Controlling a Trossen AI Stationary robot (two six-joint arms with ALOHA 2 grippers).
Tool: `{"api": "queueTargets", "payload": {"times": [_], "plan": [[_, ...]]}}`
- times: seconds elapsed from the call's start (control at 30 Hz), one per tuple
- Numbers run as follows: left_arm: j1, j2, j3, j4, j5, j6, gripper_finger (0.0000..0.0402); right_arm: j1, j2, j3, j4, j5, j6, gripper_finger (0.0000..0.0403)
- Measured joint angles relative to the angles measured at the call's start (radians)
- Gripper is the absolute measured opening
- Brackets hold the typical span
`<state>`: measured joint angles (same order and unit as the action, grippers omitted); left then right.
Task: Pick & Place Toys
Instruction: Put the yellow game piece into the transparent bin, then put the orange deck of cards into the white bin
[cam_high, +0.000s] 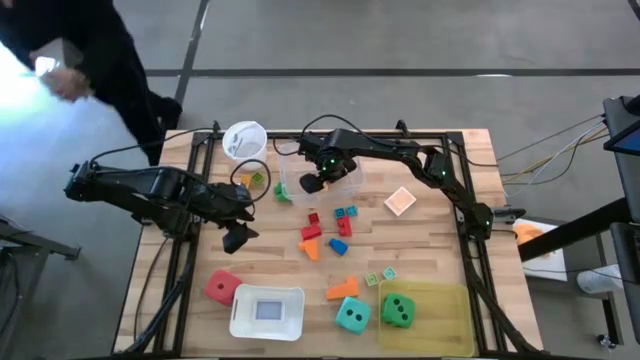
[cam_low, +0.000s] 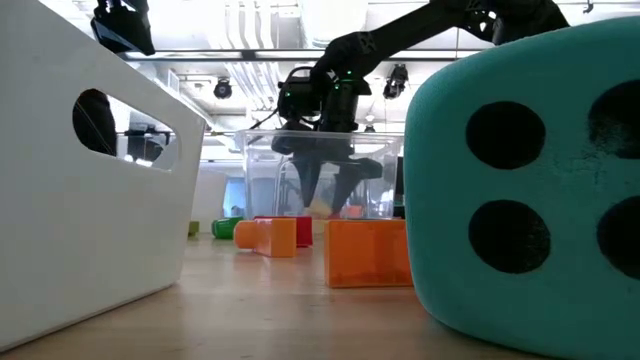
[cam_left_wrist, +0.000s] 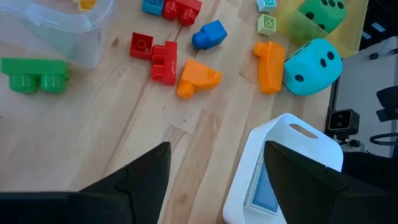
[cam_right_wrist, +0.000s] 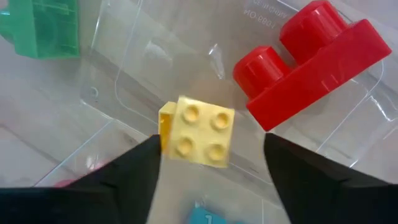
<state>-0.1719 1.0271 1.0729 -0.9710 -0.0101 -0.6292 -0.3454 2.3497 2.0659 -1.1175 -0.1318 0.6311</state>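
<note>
Yellow block (cam_right_wrist: 198, 132) lies free between open right pincer (cam_right_wrist: 211, 165) fingers.

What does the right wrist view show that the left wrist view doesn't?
Only right wrist: a red block inside the clear tub, seen past the open right gripper.
Only left wrist: the teal die, green die, orange blocks, blue block, white bin, open left gripper.
Both: the tub, a yellow block in it and the green block beside it.
</note>
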Motion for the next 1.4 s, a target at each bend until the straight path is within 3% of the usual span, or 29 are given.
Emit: {"api": "queueTargets", "payload": {"times": [0.17,0.3,0.67,1.1,1.4], "plan": [[0.0,0.0,0.0,0.0,0.003,0.0,0.0262,0.0,0.0,0.0,0.0,-0.001,-0.01,0.0334],[0.0,0.0,0.0,0.0,0.003,0.0,0.0262,0.0,0.0,0.0,0.0,-0.001,-0.01,0.0356],[0.0,0.0,0.0,0.0,0.003,-0.003,0.0262,0.0,-0.017,0.011,-0.012,0.004,-0.009,0.0361],[0.0,0.0,0.0,0.0,0.003,-0.003,0.0262,0.013,-0.035,0.182,-0.165,0.008,-0.066,0.0361],[0.0,0.0,0.0,0.0,0.003,-0.003,0.0262,0.069,-0.187,0.198,-0.228,0.067,-0.157,0.0361]]}}
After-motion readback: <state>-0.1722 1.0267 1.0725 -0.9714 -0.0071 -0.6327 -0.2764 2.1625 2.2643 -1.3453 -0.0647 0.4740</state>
